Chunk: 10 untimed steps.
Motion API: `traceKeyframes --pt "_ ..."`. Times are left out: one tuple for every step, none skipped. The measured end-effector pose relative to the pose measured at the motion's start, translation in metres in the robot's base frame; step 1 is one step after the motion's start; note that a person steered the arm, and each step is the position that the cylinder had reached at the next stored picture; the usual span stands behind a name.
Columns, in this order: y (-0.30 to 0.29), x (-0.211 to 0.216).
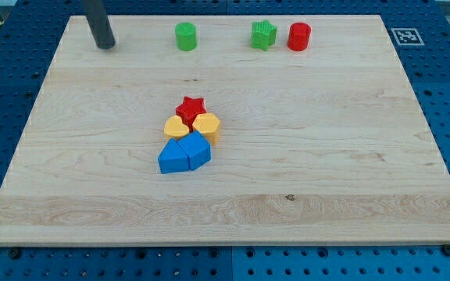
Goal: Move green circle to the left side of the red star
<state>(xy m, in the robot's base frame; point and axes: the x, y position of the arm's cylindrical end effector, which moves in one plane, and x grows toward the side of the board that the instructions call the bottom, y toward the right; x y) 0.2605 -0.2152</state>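
The green circle stands near the view's top edge of the wooden board, left of centre. The red star sits near the middle of the board, at the top of a tight cluster of blocks. My tip rests on the board at the view's top left, well to the left of the green circle and apart from it.
A green star and a red circle stand side by side at the view's top, right of centre. A yellow heart and a yellow hexagon touch the red star from below, with two blue blocks under them.
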Motion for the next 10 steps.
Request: traceKeyframes --pt "0.004 -0.030" --pt "0.030 -0.069" --pt "0.033 -0.069" --pt "0.039 -0.069" --pt "0.084 -0.069" --pt "0.104 -0.049" --pt "0.099 -0.018" --pt "0.120 -0.011" --pt "0.139 -0.024" --pt "0.151 -0.046"
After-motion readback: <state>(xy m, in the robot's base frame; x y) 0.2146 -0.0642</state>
